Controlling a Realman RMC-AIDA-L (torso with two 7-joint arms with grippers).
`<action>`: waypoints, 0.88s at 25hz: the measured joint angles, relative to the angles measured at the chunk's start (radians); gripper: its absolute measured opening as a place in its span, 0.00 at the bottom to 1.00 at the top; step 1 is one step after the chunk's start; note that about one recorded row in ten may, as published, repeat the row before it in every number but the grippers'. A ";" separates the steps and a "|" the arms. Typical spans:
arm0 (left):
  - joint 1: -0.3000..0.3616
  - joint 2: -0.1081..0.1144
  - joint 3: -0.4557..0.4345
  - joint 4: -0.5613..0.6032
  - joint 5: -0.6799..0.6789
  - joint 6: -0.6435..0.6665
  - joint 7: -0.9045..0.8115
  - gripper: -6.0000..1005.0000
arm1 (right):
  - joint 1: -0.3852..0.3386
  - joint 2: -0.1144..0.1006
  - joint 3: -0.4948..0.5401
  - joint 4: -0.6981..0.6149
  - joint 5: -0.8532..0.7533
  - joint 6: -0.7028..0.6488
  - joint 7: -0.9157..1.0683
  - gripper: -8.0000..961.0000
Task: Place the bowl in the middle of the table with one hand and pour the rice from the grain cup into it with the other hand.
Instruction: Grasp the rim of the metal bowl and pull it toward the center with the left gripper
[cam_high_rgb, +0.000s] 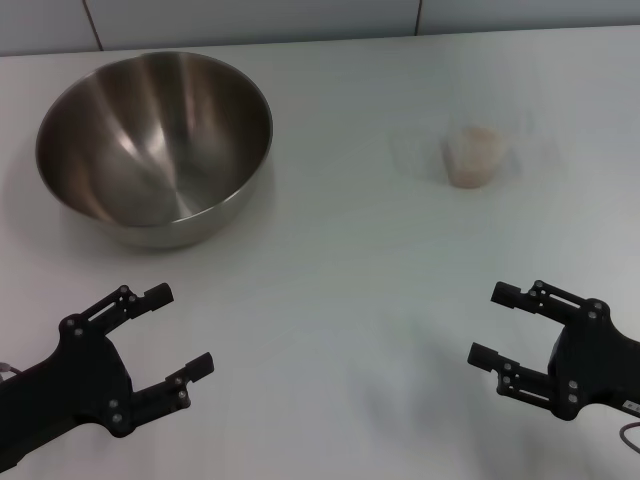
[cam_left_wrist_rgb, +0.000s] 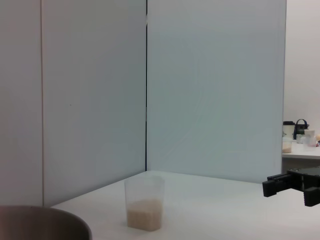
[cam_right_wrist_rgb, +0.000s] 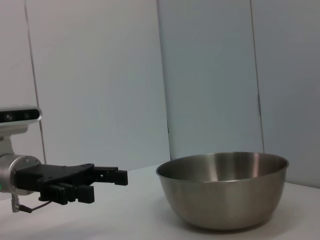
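The bowl (cam_high_rgb: 155, 148) sits far left on the table (cam_high_rgb: 340, 260), the grain cup (cam_high_rgb: 475, 156) far right. Both the left gripper (cam_high_rgb: 180, 330) and right gripper (cam_high_rgb: 497, 325) hover spread, empty. The left should clamp the near rim squarely.

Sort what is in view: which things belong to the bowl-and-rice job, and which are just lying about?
Job:
- bowl, far left on the table, not yet centred
- grain cup, far right, upright
- rice in its bottom
- left end effector and right end effector, both open, near edge, empty

Lying about:
- containers on a background counter, left wrist view only
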 joint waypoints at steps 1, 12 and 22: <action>0.000 0.000 0.000 0.000 0.000 0.000 0.000 0.82 | 0.001 0.000 0.000 0.000 0.000 0.000 0.001 0.75; 0.000 0.000 0.000 0.000 0.000 -0.004 0.000 0.82 | 0.006 -0.001 0.000 0.000 -0.001 -0.004 0.002 0.75; -0.019 -0.001 -0.018 0.005 -0.014 -0.019 -0.086 0.81 | 0.013 0.000 -0.003 -0.002 -0.002 -0.004 0.009 0.75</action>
